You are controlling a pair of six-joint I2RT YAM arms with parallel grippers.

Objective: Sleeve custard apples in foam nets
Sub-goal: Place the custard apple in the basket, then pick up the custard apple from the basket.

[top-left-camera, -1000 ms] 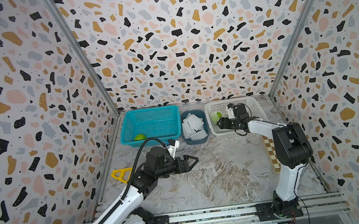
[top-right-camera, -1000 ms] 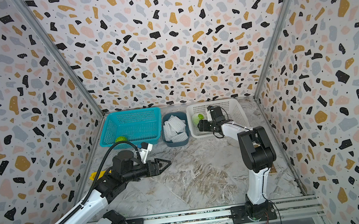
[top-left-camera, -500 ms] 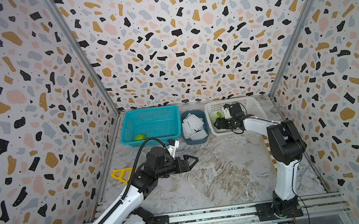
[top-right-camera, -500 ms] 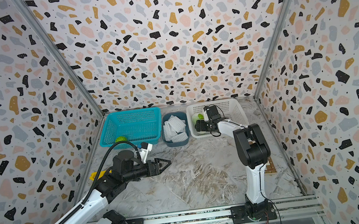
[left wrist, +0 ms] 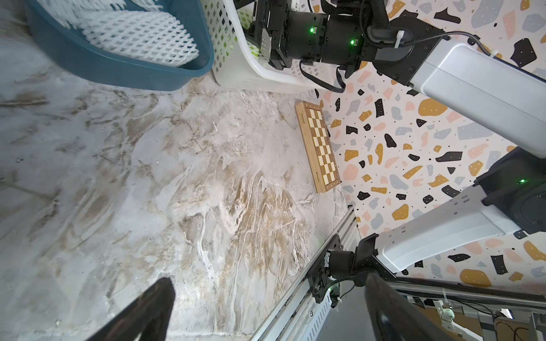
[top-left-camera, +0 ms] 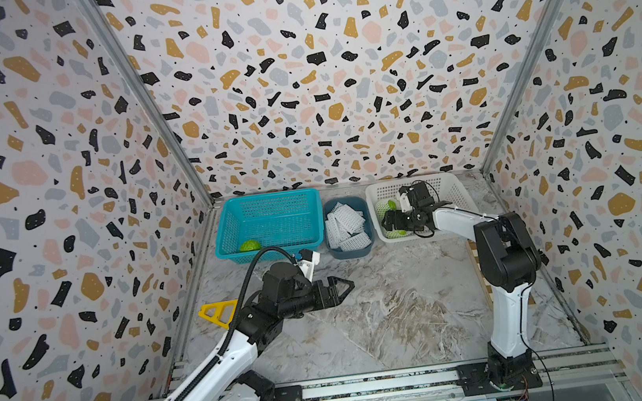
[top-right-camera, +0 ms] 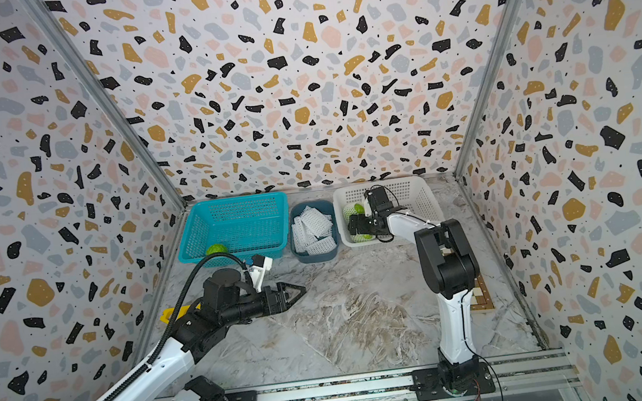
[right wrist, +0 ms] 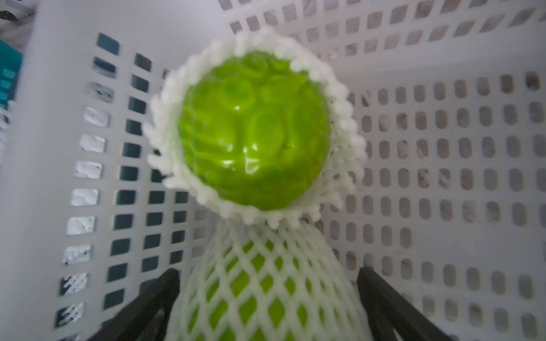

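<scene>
Marble-patterned tabletop (top-left-camera: 387,325) is enclosed on 3 sides by terrazzo-print walls (top-left-camera: 318,86). 3 containers are lined up along the back wall. 1 bare custard apple (top-left-camera: 249,245) is seen in the near left corner of the teal basket (top-left-camera: 228,228). Loose foam nets (top-left-camera: 344,223) are piled in the dark blue tub (top-left-camera: 351,249) in the middle.

In the white basket (top-left-camera: 454,194), 1 sleeved custard apple (right wrist: 266,295) is flanked by the spread fingers of the right gripper (right wrist: 267,271) (contact with the net cannot be judged). The other sleeved custard apple (right wrist: 254,130) is seen just past the fingertips, its green end bared at the net's mouth.

The left gripper (top-left-camera: 343,287) is held above the tabletop's middle, jaws spread wide with nothing between them. A folded chessboard (left wrist: 317,144) is laid by the right wall, and a yellow triangular piece (top-left-camera: 217,313) by the left.
</scene>
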